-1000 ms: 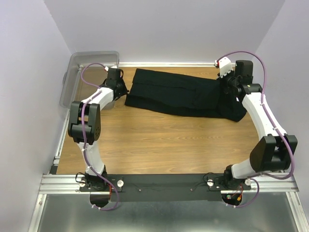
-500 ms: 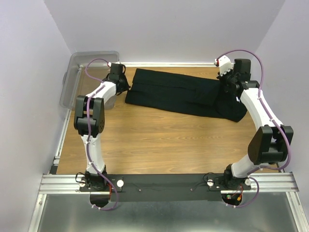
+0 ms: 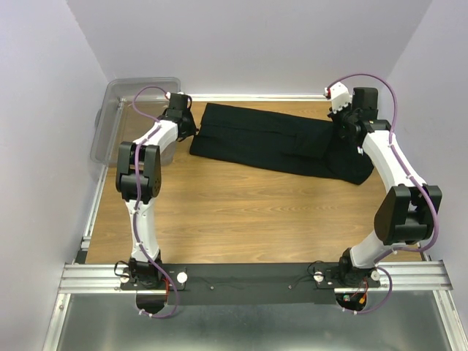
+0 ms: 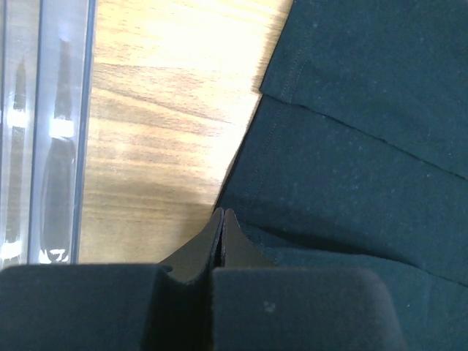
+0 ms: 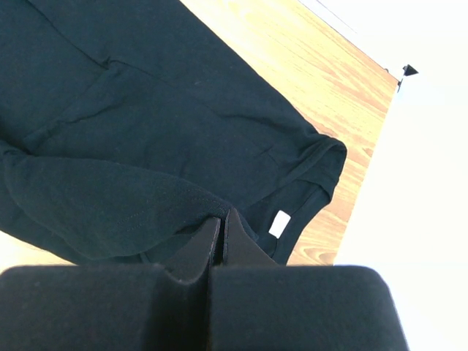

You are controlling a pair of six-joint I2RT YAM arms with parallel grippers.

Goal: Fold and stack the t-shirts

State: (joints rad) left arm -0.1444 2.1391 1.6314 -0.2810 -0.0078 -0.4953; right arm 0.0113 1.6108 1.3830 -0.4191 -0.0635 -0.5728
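reaching out from their bases at the near edge, both arms are stretching across the bare wooden table [image 3: 241, 212] toward its far half. one black t-shirt [image 3: 270, 142] is lying there as a long band, doubled lengthwise and running left to right. the left gripper [image 4: 221, 212] is clenching tight on the shirt's left end, its jaws meeting on a bit of cloth edge that is rising into them. the right gripper [image 5: 221, 214] is likewise pinching shut on a raised fold at the right end, just beside the collar, where the white neck tag [image 5: 278, 223] is showing. the shirt is looking only partway folded: its sides seem to be lying tucked in, but the band is not yet doubled end over end. no finished stack and no second shirt are showing in view, so most of the job is seemingly remaining. beyond the left gripper, a clear plastic bin [image 3: 117, 110] is sitting at the far left corner.
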